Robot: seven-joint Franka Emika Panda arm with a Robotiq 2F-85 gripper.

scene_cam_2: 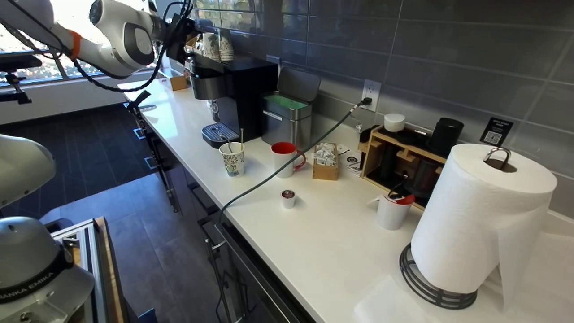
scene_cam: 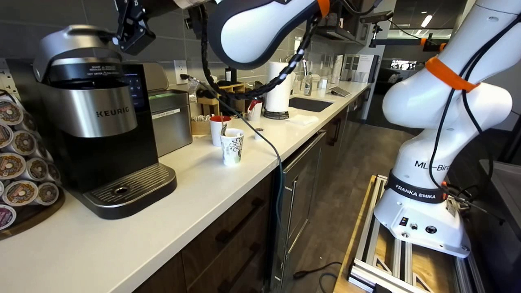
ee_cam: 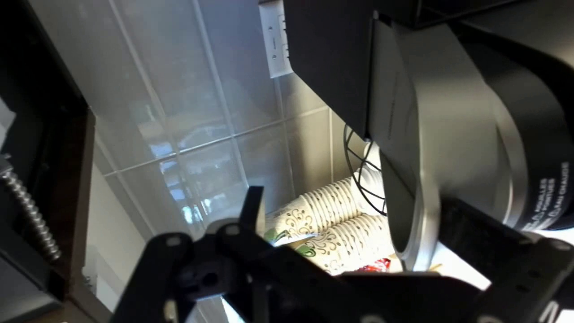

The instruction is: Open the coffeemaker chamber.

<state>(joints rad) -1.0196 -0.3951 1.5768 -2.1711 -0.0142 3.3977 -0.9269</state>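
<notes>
The coffeemaker (scene_cam: 101, 112) stands on the counter with a brushed silver front and black body; it also shows in an exterior view (scene_cam_2: 255, 92). Its chamber (scene_cam: 87, 67) is at least partly open: the silver handle arch (scene_cam: 71, 42) is raised, a gap shows below the head, and warning lettering is visible. In the wrist view the silver lid (ee_cam: 462, 121) fills the right side, with lettering beside it. My gripper (scene_cam: 122, 38) is at the lid's side edge, also seen in an exterior view (scene_cam_2: 186, 56). In the wrist view its fingers (ee_cam: 358, 204) are apart, one against the lid; contact is partly hidden.
Coffee pods (scene_cam: 24, 162) stand beside the coffeemaker. A metal bin (scene_cam: 173, 118) with raised lid is on its other side. A patterned cup (scene_cam: 232, 146) and mug (scene_cam_2: 283, 159) stand in front. Stacked cups (ee_cam: 332, 224) are behind the lid. A cable (scene_cam_2: 287, 163) crosses the counter.
</notes>
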